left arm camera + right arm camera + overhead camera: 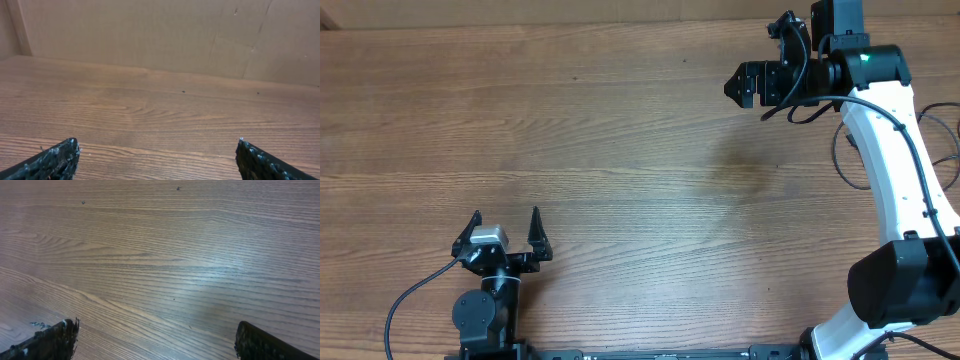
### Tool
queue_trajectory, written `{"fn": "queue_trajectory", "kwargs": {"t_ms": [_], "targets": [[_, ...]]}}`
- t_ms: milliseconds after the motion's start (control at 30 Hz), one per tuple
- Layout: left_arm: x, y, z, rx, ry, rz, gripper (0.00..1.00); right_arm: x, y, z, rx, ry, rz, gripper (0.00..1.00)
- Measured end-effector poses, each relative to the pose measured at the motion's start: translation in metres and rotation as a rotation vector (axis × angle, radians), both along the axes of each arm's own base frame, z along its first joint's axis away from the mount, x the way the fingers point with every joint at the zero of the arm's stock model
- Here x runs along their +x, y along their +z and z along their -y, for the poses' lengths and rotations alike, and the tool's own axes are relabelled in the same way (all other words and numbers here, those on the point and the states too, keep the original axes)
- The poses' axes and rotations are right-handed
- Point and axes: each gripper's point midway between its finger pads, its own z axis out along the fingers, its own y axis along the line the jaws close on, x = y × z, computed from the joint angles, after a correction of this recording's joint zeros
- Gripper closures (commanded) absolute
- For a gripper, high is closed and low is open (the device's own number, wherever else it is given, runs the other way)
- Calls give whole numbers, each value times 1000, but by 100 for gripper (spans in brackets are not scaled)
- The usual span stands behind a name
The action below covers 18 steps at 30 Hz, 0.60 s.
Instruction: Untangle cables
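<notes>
Two grippers hold their jaws spread wide and empty: the left gripper point(506, 216) well above the bare wooden table point(620, 150), the right gripper point(732, 87) further right. The cables point(940, 110) show only as thin black cords at the right edge, partly hidden behind the right arm point(890, 170) and cut off by the frame.

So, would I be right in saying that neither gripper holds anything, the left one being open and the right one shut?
Not quite: the right gripper is open as well. The right wrist view shows its fingertips wide apart, with only the wood of the table between them. The rest stands: the left gripper is open, and neither holds anything.
</notes>
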Motion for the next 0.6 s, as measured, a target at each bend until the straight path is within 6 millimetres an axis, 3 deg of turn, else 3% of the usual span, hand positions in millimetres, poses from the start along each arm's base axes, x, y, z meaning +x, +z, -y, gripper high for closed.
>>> {"fn": "queue_trajectory", "kwargs": {"t_ms": [600], "targets": [[0,0,0,0,0,0,0,9,3,3,-18,-12,40,0]]}}
